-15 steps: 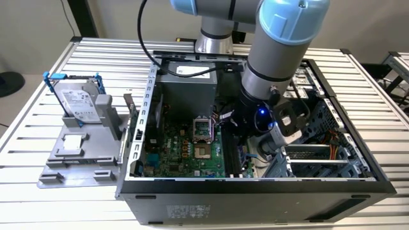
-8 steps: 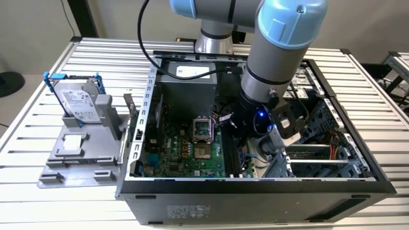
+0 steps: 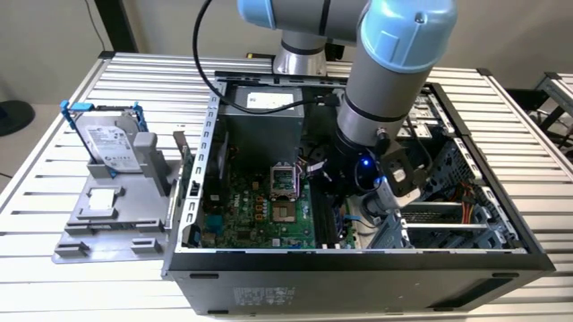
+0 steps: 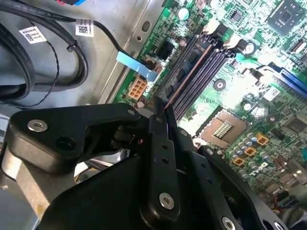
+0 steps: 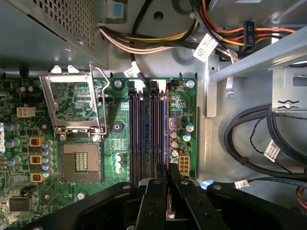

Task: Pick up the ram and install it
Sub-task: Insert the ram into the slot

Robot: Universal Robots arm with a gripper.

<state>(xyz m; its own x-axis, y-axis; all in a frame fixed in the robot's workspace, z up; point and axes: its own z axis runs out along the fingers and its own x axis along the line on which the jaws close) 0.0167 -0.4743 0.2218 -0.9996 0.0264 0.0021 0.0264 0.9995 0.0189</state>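
My gripper is down inside the open computer case, with its black fingers pressed together. They are shut on the ram, a thin board seen edge-on as a narrow brownish strip between them. In the second wrist view the ram's edge runs out from the fingertips along the long black memory slots. The gripper hangs over the middle of those slots, at the slot on the side away from the processor socket. Whether the ram is seated in a slot I cannot tell. The arm's wrist hides the gripper in the exterior view.
An open processor socket lies beside the slots. Black cables and a metal drive-bay bracket crowd the other side. Outside the case, at the exterior view's left, a silver hard drive in a blue frame stands on a grey holder.
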